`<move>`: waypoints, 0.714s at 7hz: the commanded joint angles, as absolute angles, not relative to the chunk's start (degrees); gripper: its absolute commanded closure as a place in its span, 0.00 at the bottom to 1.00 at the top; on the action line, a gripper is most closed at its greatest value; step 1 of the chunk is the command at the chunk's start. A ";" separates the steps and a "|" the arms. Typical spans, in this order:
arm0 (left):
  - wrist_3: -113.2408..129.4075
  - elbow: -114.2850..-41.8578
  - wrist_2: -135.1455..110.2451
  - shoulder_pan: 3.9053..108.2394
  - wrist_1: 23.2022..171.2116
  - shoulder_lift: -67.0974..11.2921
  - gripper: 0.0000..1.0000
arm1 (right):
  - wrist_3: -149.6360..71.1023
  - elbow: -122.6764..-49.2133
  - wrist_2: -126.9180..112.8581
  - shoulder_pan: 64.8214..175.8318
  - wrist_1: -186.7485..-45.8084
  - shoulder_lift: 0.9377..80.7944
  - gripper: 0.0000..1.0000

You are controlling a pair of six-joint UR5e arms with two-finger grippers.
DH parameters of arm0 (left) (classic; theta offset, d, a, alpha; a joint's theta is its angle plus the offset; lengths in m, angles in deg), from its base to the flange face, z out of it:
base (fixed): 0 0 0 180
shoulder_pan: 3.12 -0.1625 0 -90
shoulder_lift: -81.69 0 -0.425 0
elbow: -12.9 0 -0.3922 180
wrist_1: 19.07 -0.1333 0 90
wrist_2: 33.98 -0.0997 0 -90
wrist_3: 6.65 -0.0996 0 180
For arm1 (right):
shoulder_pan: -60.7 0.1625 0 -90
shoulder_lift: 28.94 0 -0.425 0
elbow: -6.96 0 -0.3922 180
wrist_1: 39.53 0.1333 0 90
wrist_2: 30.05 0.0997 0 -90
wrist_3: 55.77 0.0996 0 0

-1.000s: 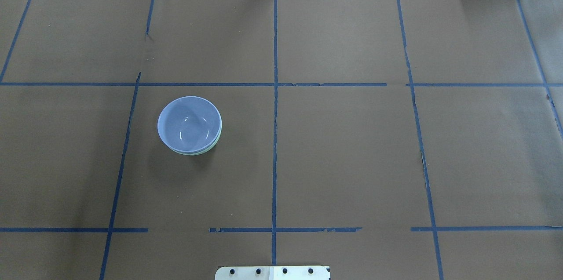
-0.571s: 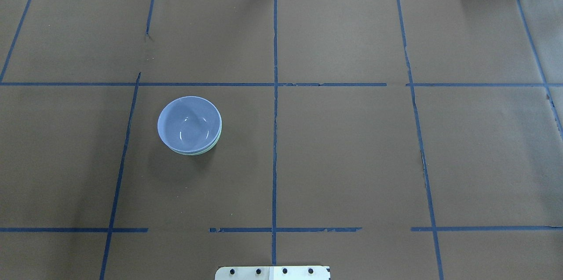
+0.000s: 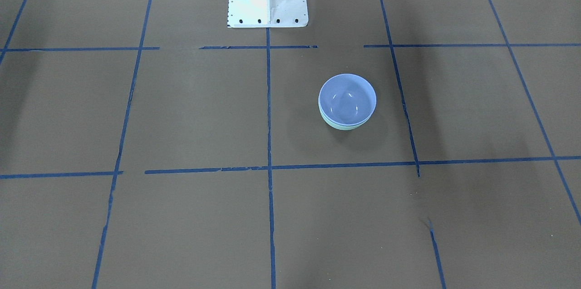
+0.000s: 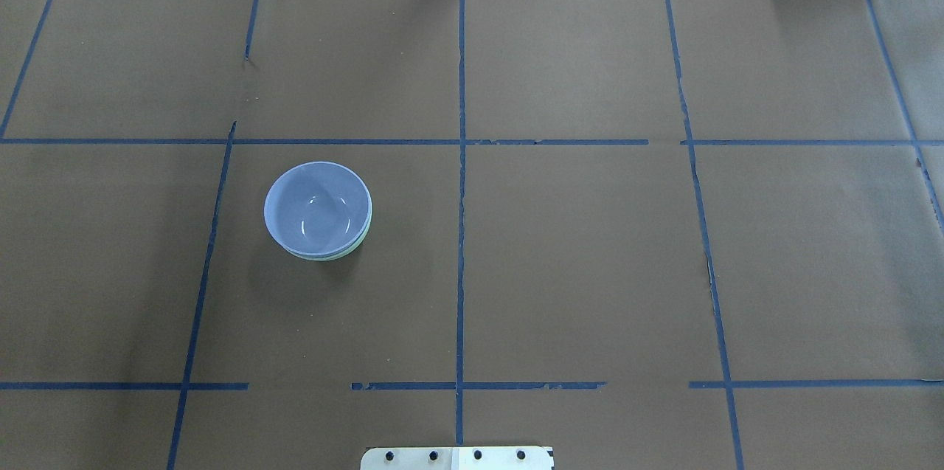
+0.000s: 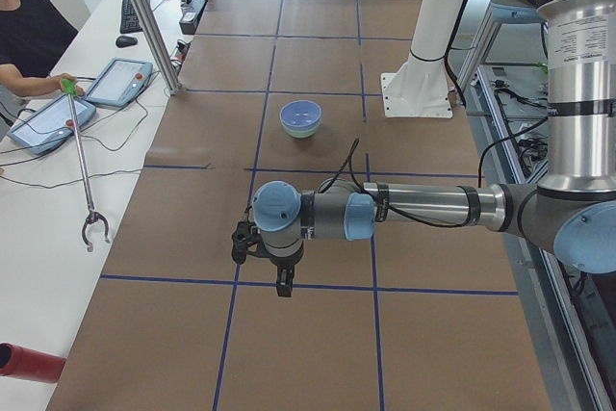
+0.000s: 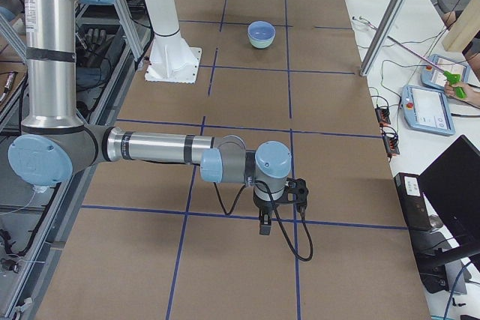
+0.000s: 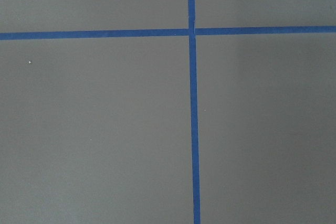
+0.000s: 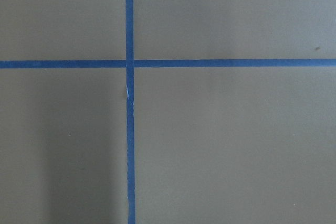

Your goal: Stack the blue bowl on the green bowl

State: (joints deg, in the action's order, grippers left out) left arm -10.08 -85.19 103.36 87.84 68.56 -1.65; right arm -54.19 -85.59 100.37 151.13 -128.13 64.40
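The blue bowl [image 4: 317, 208] sits nested inside the green bowl [image 4: 348, 251], on the table left of centre in the overhead view. Only a thin mint rim of the green bowl shows under it. The front-facing view shows the same stack, blue bowl [image 3: 347, 98] in green bowl [image 3: 344, 127], as does the exterior left view [image 5: 300, 115]. Neither gripper is near the bowls. My left gripper [image 5: 281, 284] hangs over the table's left end, and I cannot tell if it is open. My right gripper [image 6: 263, 228] hangs over the right end, also impossible to judge.
The robot's white base [image 3: 268, 3] stands at the table's near edge. Blue tape lines [image 4: 461, 160] grid the brown table cover. In the exterior left view an operator holds a grabber stick [image 5: 85, 180] beside the table, near tablets [image 5: 120, 82] and a metal post [image 5: 146, 16].
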 commanded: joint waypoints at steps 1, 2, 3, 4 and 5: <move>-9.99 -85.10 103.48 87.84 68.55 -2.15 0.00 | -54.19 -85.59 100.29 151.13 -128.21 64.40 0.00; -9.99 -85.01 103.48 87.84 68.55 -2.77 0.00 | -54.19 -85.59 100.38 151.13 -128.13 64.40 0.00; -9.99 -85.01 103.56 87.84 68.64 -2.86 0.00 | -54.19 -85.59 100.29 151.13 -128.13 64.40 0.00; -9.99 -84.66 103.57 87.93 68.64 -3.82 0.00 | -54.19 -85.59 100.29 151.13 -128.13 64.40 0.00; -9.99 -83.88 103.57 87.84 68.64 -4.26 0.00 | -54.19 -85.59 100.29 151.13 -128.13 64.40 0.00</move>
State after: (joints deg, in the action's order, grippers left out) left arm -9.99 -84.60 103.55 87.89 68.63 -3.58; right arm -54.19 -85.59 100.30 151.14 -128.13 64.40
